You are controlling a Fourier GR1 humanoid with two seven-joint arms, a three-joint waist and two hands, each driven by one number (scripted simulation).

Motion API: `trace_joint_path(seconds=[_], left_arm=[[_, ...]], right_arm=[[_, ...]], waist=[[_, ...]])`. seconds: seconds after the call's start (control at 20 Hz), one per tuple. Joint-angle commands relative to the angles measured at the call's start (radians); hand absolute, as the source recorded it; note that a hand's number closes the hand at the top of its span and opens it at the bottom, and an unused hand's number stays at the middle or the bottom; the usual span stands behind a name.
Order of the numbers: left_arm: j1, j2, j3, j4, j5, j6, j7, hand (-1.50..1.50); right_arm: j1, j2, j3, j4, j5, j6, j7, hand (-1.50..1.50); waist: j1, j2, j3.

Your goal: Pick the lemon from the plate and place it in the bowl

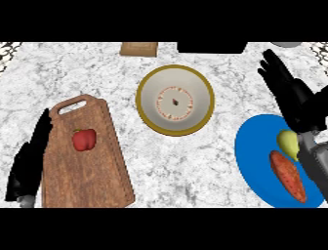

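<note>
The lemon [288, 141] lies on the blue plate [257, 157], right of the bowl [151, 80]. The right hand [298, 101] hangs over the plate, fingers wide and straight. The left hand [26, 166] rests open left of the bowl, beside the cutting board [88, 173].

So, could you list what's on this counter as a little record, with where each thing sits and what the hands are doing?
lemon: on plate, by the right wrist, not held
plate: blue, at right; also holds an orange vegetable
bowl: centre, no lemon in it
board: at left, with a red pepper on it
right hand: open, over the plate's far edge
left hand: open, resting left of the board
</note>
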Motion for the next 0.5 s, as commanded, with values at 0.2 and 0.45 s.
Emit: trace_joint_path(seconds=[0.2, 0.45], left_arm=[[-0.086, -0.086, 0.103, -0.122, 0.228, -0.113, -0.104, 0.00], [-0.065, -0.091, 0.149, -0.138, 0.354, -0.210, -0.117, 0.00]], right_arm=[[0.168, -0.014, -0.223, -0.083, -0.082, 0.070, -0.387, -1.50], [0.328, -0.021, -0.395, 0.104, 0.020, -0.183, -0.506, -1.50]], waist=[[-0.052, 0.006, 0.027], [-0.054, 0.015, 0.026]])
